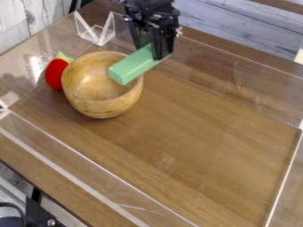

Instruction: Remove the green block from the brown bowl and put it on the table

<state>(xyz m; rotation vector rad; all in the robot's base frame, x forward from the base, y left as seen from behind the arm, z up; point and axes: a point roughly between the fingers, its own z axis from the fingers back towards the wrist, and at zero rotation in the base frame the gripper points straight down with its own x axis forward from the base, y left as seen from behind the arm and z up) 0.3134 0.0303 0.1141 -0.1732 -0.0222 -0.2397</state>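
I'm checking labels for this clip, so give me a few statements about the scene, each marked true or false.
The green block is held by the gripper. True.
The green block lies flat on the bottom of the brown bowl. False: it is raised, at the bowl's right side in the picture.
The red round toy is inside the bowl. False: it sits outside, beside it.
The bowl stands upright on the table. True.
The gripper is holding the bowl's rim. False: it holds the block.
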